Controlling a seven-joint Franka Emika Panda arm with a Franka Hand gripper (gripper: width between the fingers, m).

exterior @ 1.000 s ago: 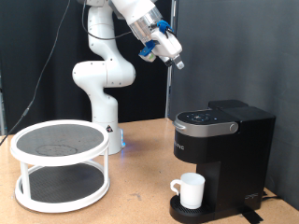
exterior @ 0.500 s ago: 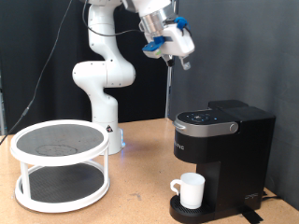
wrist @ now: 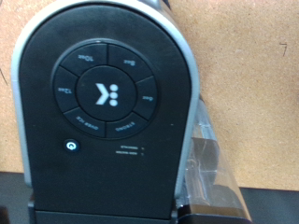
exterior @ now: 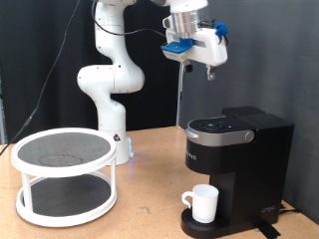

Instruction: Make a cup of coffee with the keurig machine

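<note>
Your pincer [exterior: 208,72] hangs high up, and it is spread wide. Right below it sits the keurig machine [exterior: 239,159], lid down. The cup [exterior: 202,203] stands on its drip tray.

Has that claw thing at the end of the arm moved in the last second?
Yes. The gripper has swung toward the exterior view's right, now hanging above the keurig machine.
</note>
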